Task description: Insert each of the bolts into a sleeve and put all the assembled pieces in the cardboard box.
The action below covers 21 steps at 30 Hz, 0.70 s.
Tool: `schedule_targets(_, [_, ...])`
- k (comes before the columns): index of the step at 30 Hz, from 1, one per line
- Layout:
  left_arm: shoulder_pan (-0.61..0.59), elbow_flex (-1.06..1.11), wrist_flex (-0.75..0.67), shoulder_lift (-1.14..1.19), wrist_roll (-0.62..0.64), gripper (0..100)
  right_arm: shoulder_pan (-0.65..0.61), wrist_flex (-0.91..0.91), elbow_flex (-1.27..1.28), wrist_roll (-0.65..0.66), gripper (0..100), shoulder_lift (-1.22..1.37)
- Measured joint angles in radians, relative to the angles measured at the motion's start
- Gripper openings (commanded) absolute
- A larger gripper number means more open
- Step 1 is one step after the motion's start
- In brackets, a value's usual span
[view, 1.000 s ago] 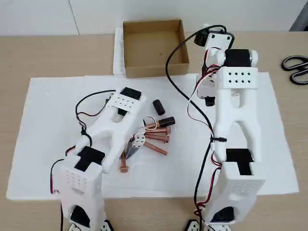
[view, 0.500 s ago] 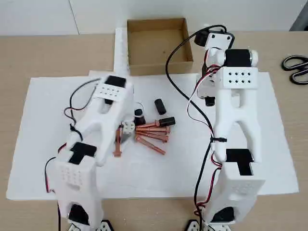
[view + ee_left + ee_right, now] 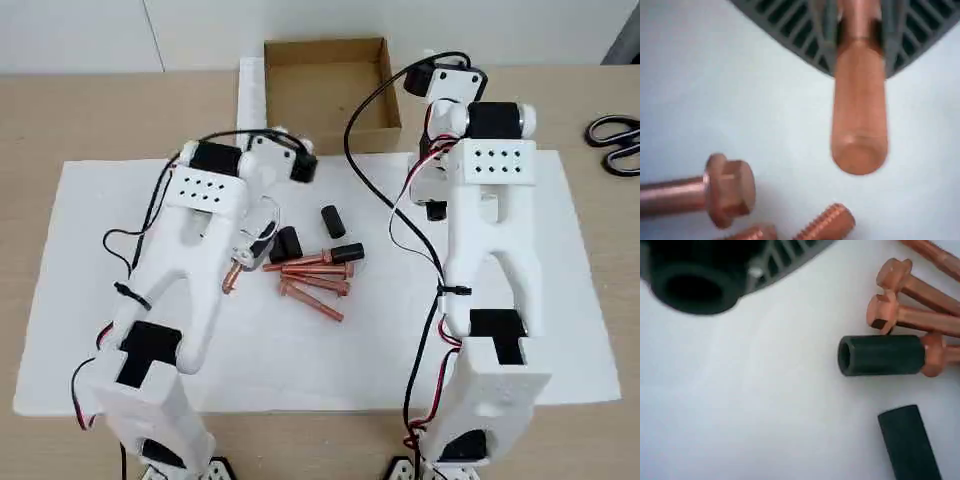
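The left hand [image 3: 255, 238] has risen and swung forward. A second ago it sat low among the loose bolts [image 3: 315, 285]; now it is further up the white sheet [image 3: 100, 250], nearer the cardboard box [image 3: 325, 95], and it has taken one bolt out of the pile. Its jaws are clamped on that held bolt [image 3: 859, 115], whose shank juts out past them, clear of the sheet. I judge the pick-up done, so this bolt next needs a sleeve. The right arm has not shifted across that second. The right hand [image 3: 433, 200] sits at the far right side of the sheet, jaws closed on a held sleeve [image 3: 690, 285] with its bore open to the wrist camera. The held bolt and the held sleeve are well apart, with the pile between them. Bringing them together looks like the next move, and it would need the shank lined up with that bore. A loose sleeve [image 3: 285, 243] lies just beside the left hand, and another sleeve [image 3: 332, 221] lies a little further right. One sleeved bolt [image 3: 345, 253] already rests at the top of the pile on the sheet. No piece lies in the box yet, so most of the task is still to do.
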Motion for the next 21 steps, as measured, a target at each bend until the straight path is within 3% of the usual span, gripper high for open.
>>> schedule_targets(5, [-0.002,0.003,0.0,-0.002,-0.431,1,0.0,0.0,0.0,0.0,0.4,0.0])
schedule_targets(8, [-0.003,0.003,-0.002,-0.002,-0.603,1,0.0,0.0,0.0,0.0,0.4,0.0])
schedule_targets(15, [-0.009,0.003,-0.002,-0.002,-0.881,1,0.0,0.0,0.0,0.0,0.4,0.0])
schedule_targets(21, [-0.021,0.021,0.0,-0.002,-0.985,1,0.0,-0.005,0.0,0.0,0.4,0.0])
